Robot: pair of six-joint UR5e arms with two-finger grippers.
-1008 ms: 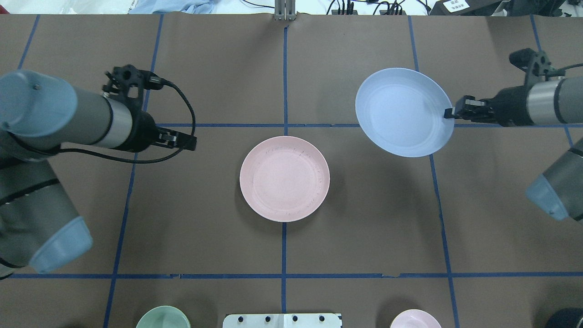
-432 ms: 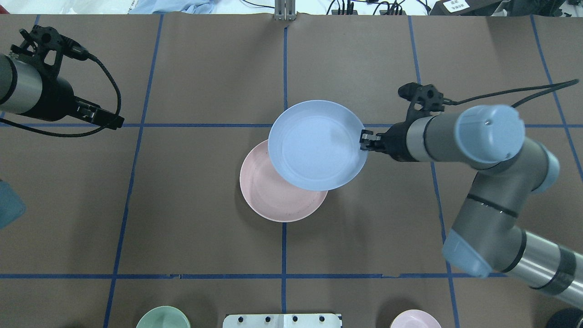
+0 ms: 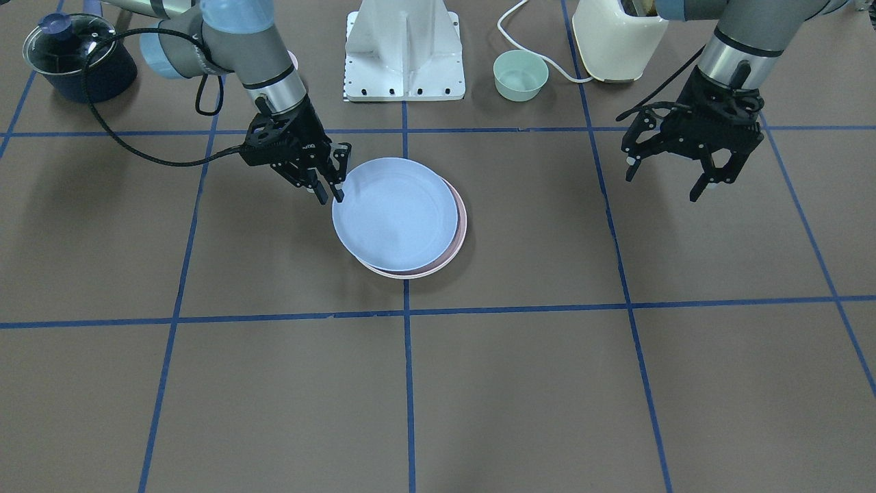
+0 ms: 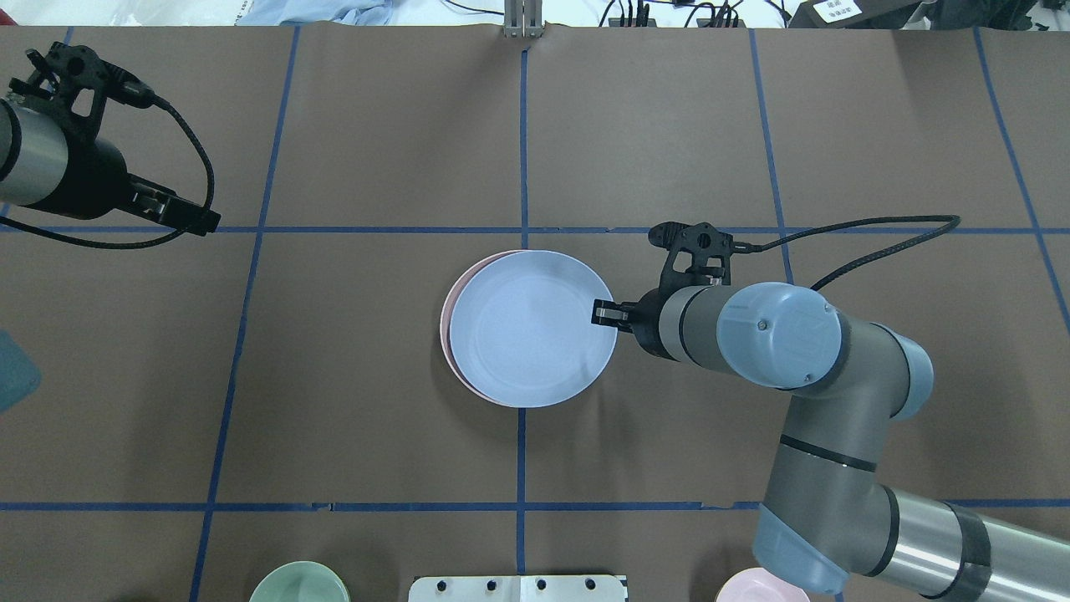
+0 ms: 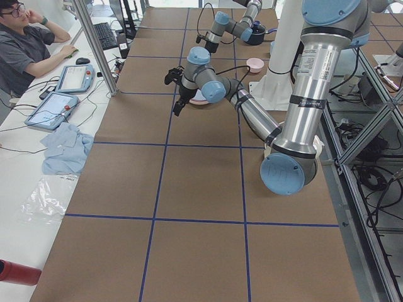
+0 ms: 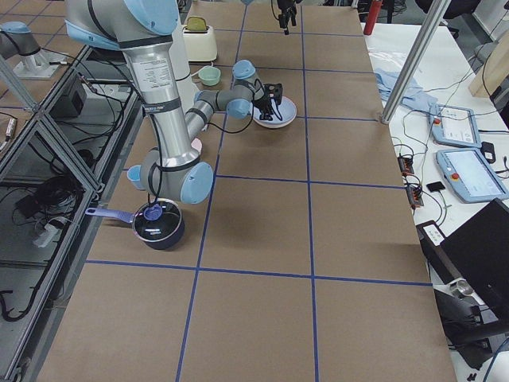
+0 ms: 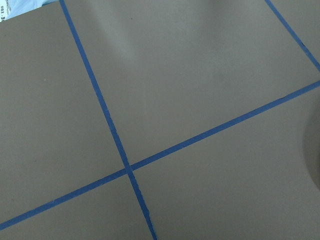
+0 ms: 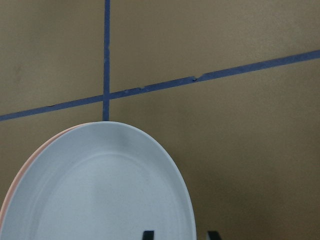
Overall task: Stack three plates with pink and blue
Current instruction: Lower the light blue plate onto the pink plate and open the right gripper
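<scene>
Blue plate (image 4: pixel 527 330) sits over the pink plate (image 3: pixel 462 226) at the middle of the worktop (image 4: pixel 669 125). It is shifted a little toward the right hand (image 4: pixel 598 313), so a thin pink crescent shows on the side away from that hand. The right hand's jaws straddle the rim of the blue plate, one inside and one outside, and are starting to release it. A dark gap under that plate in the front-facing view suggests it is not fully seated. I judge two of the three plates as good as stacked, with the rest of the release and perhaps a small nudge to centre left to do. A cream plate shows in no view, so I cannot tell where the third one is. The left hand (image 3: pixel 662 185) hangs spread and holds nothing, well apart from the stack. As for room, nearest the robot's base stand a green bowl (image 4: pixel 299 583) and a pink bowl (image 4: pixel 740 592), with a lidded pot (image 3: pixel 68 51) and a cream appliance (image 3: pixel 616 34) out to either side, all well apart from the plates. Nothing stands close around the stack, so the right hand should have a straight path back along its own arm. Beyond the stack, brown surface runs to the far edge, where a blue cloth (image 4: pixel 318 10) lies just past it.
</scene>
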